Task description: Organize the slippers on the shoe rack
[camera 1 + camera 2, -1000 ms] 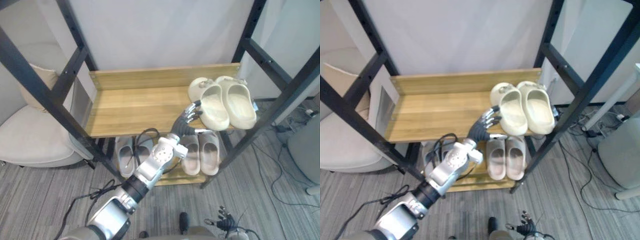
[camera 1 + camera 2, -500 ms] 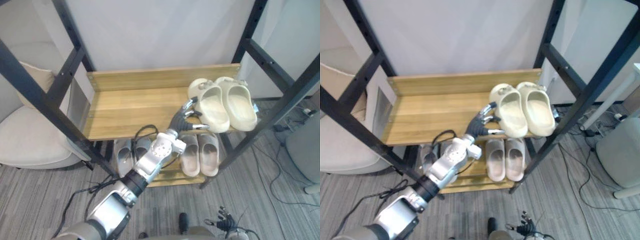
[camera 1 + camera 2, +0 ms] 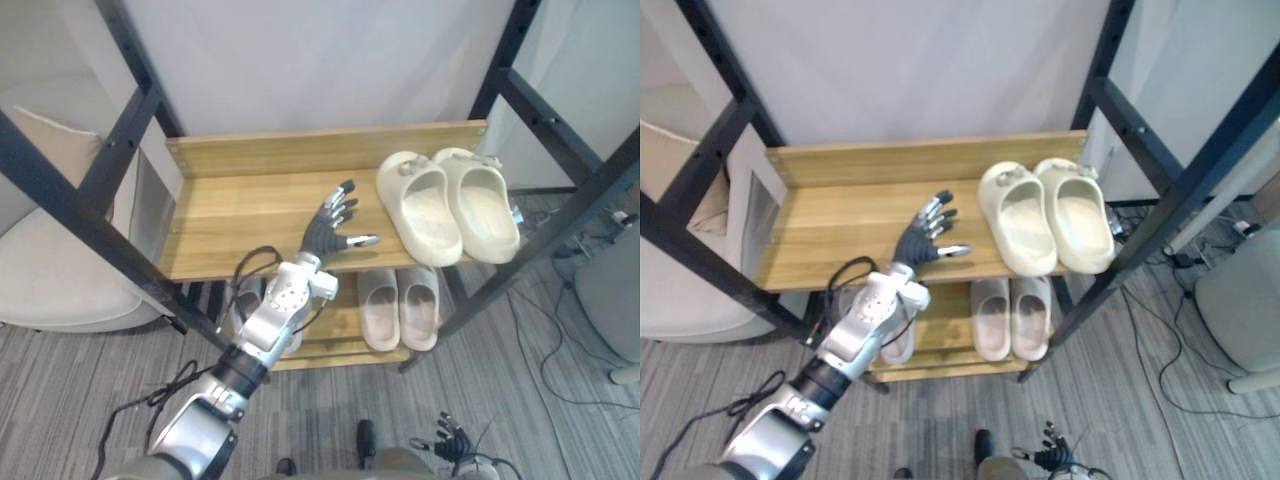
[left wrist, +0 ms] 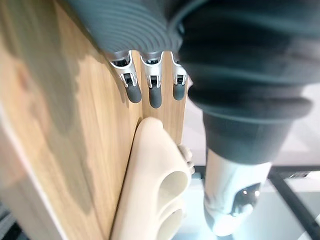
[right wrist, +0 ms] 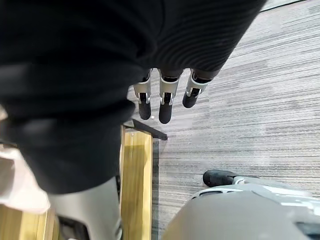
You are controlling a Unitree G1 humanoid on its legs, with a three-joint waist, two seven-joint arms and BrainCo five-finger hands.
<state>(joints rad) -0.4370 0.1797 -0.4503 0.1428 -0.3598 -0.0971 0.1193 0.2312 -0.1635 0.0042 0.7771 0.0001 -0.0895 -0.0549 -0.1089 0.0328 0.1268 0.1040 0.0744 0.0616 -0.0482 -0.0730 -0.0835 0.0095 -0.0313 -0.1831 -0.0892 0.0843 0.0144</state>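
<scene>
A pair of cream slippers (image 3: 445,207) lies side by side at the right end of the shoe rack's upper wooden shelf (image 3: 245,215), heels toward the front edge. My left hand (image 3: 328,230) hovers open over that shelf, fingers spread, a short gap to the left of the pair. In the left wrist view its fingertips (image 4: 149,92) point at the near cream slipper (image 4: 152,190) without touching it. On the lower shelf (image 3: 340,356) rest a beige pair (image 3: 398,306) and a grey pair (image 3: 250,300), partly hidden behind my arm. My right hand (image 5: 161,102) hangs open, low over the carpet.
Black metal posts (image 3: 85,205) frame the rack on both sides and slant across the front. A beige armchair (image 3: 60,280) stands to the left. Cables (image 3: 555,345) trail over the grey carpet at the right, near a pale grey object (image 3: 610,300).
My left hand has drawn back to the left, away from the side of the near cream slipper it was touching. The pair stays where it was on the shelf.
</scene>
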